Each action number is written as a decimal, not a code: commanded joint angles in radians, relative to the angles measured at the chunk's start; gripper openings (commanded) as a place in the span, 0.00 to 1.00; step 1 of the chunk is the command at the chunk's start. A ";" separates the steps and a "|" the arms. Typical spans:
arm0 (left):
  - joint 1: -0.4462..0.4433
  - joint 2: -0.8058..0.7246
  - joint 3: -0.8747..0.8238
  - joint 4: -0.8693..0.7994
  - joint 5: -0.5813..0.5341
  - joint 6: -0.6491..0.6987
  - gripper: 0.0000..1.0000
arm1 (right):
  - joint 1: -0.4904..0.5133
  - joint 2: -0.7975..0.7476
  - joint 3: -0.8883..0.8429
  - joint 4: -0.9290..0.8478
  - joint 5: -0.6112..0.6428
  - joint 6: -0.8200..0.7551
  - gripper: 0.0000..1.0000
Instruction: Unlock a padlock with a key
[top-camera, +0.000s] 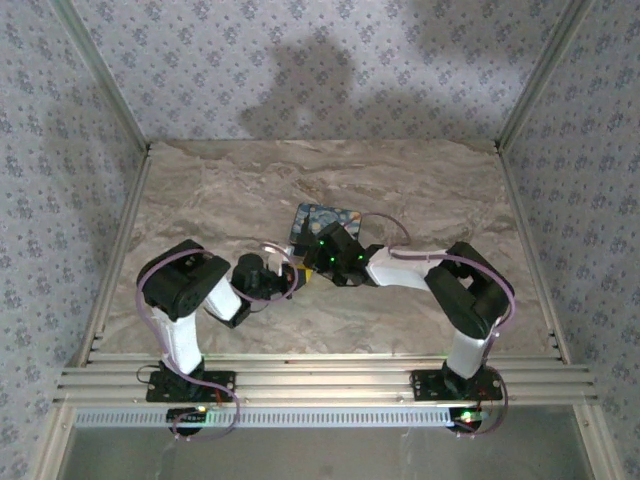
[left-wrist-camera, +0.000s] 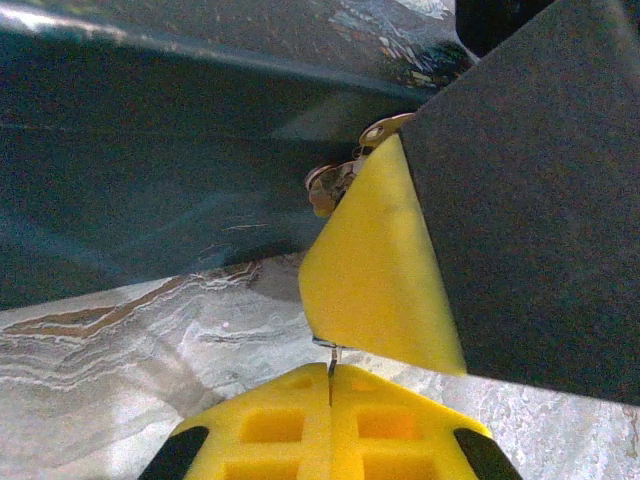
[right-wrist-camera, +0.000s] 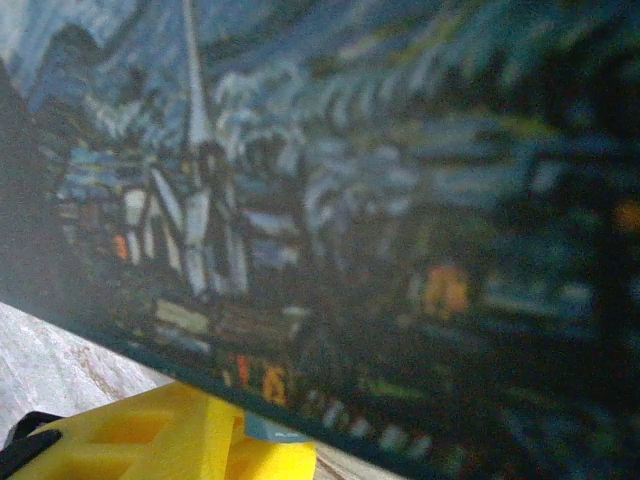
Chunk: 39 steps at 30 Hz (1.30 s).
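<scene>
Top view soft, even light w/ arm shadows on wall (top-camera: 320, 70) behind the box (top-camera: 320, 213); close up, box print dim & blurry, glare streak along its top edge.

Nothing legible anywhere at the moment: no words, no numbers, no brand marks. Up close on the right wrist camera, the dark blue box (right-wrist-camera: 400, 200) is covered in a painted night scene with swirling sky, a steeple and lit windows, but it's blurred and no lettering comes through. On the left wrist camera, the right gripper's finger turns a plain yellow face with no stamp or label that can be made out. From above, the wallpaper (top-camera: 300, 60) carries a repeating floral motif and no writing.
</scene>
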 joint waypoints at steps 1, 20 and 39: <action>-0.010 -0.020 -0.006 -0.044 0.022 -0.011 0.00 | -0.008 0.014 0.026 -0.006 0.024 0.017 0.50; -0.017 -0.177 0.088 -0.345 0.046 0.165 0.00 | -0.050 0.045 0.107 -0.054 -0.081 0.028 0.08; -0.318 -0.268 0.240 -0.838 -0.591 0.683 0.00 | -0.064 0.087 0.276 -0.347 -0.231 -0.003 0.29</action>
